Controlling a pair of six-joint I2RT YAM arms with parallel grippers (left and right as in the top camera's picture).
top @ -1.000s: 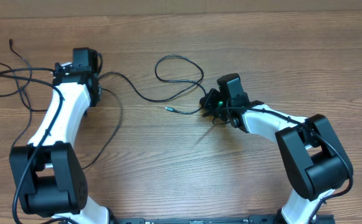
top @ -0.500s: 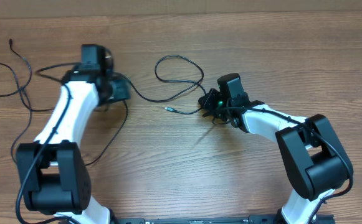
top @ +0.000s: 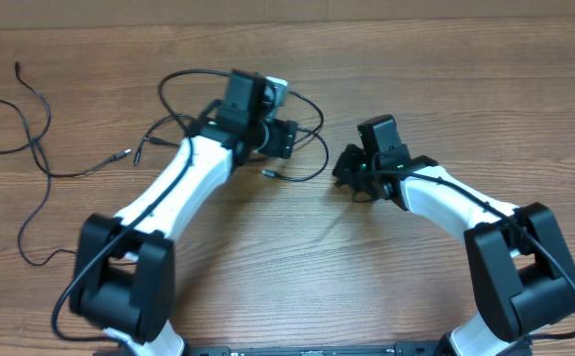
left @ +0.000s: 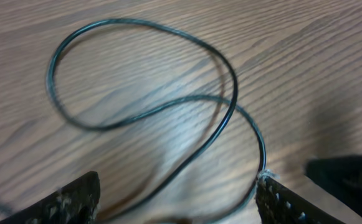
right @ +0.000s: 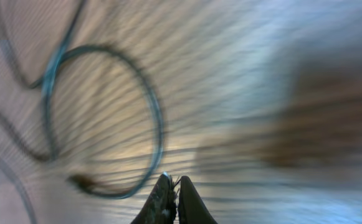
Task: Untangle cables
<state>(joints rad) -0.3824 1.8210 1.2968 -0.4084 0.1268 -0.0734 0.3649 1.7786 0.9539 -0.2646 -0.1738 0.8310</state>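
Left gripper (left: pixel 177 190) spread wide over a cable loop (left: pixel 235 93), likely poised to lift it free; right gripper (right: pixel 173 186) clenched, seemingly empty, beside a second loop (right: pixel 159 124).

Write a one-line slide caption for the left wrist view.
Open left hand poised over a looped black cable lying on the wooden table.

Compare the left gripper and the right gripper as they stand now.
The left gripper has its fingers wide apart; the right gripper has its fingers pressed together. The left gripper hangs over the cable loop; the right gripper sits off to the loop's side. Shared: both face that loop, and neither visibly holds a cable.
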